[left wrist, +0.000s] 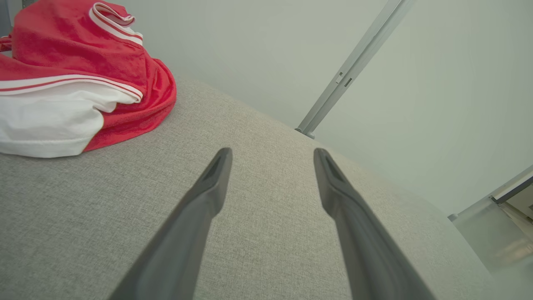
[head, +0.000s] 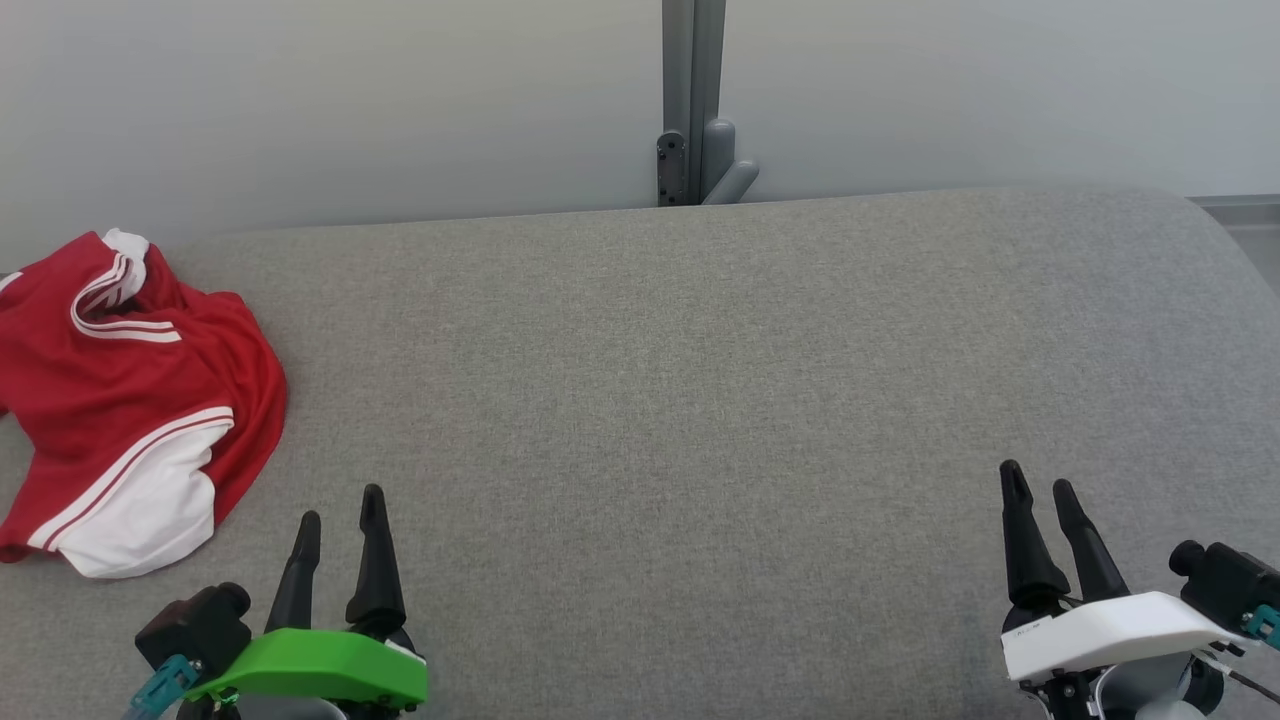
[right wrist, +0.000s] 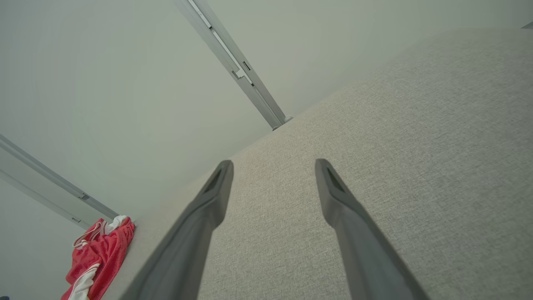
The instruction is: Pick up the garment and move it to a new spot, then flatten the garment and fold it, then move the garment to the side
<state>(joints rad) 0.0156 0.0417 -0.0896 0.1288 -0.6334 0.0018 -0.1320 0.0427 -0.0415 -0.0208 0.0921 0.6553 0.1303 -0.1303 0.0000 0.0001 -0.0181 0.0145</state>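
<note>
head view, crumpled red garment (head: 140, 390) with white stripes, left gripper (head: 341, 503) and right gripper (head: 1036, 475) spread wide

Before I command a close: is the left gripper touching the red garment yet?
Apart. The head view shows bare grey surface between the left gripper and the garment.

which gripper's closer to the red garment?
The left gripper, the one with the green housing: it sits open just beside the garment, not touching it. The right gripper, with the white housing, is far across the grey surface.
</note>
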